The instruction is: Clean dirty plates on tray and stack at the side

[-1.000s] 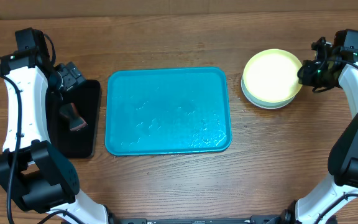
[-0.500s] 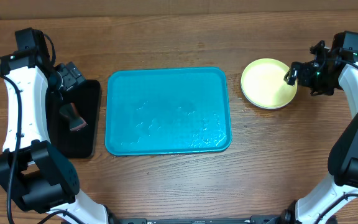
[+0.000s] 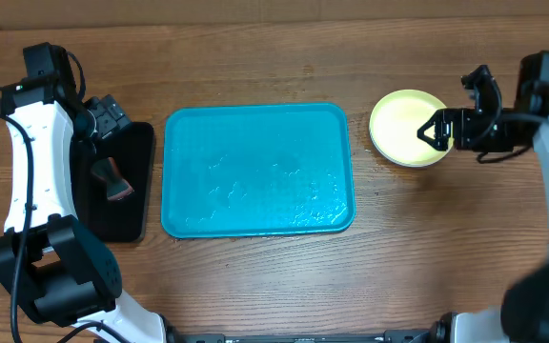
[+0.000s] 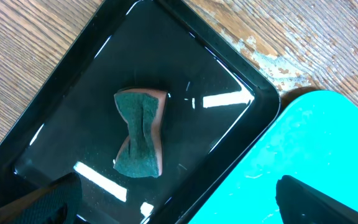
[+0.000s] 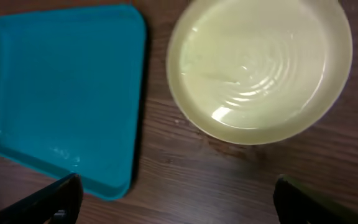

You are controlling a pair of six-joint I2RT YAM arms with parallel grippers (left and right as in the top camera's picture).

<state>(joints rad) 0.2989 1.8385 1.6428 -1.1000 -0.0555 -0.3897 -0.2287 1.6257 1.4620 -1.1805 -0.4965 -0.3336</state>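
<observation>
The turquoise tray (image 3: 255, 171) lies mid-table with only water drops on it, and its corner shows in the right wrist view (image 5: 61, 93). To its right a yellow-green plate (image 3: 403, 127) (image 5: 260, 68) lies flat on another plate, wet and free of smears. I cannot tell whether more plates lie under that one. My right gripper (image 3: 449, 119) (image 5: 182, 205) hovers open above the plate's right edge and holds nothing. At the far left my left gripper (image 3: 111, 114) (image 4: 179, 208) hangs open over the black tray, holding nothing.
A narrow black tray (image 3: 112, 205) (image 4: 55, 124) stands left of the turquoise tray, almost touching it. It holds a pinched green and pink sponge (image 3: 112, 181) (image 4: 140, 140). Bare wood runs along the front and back of the table.
My right gripper has opened and let go of the yellow-green plate, which has settled lower and flat. The right arm then lifted and moved to the left. The left arm is still.
</observation>
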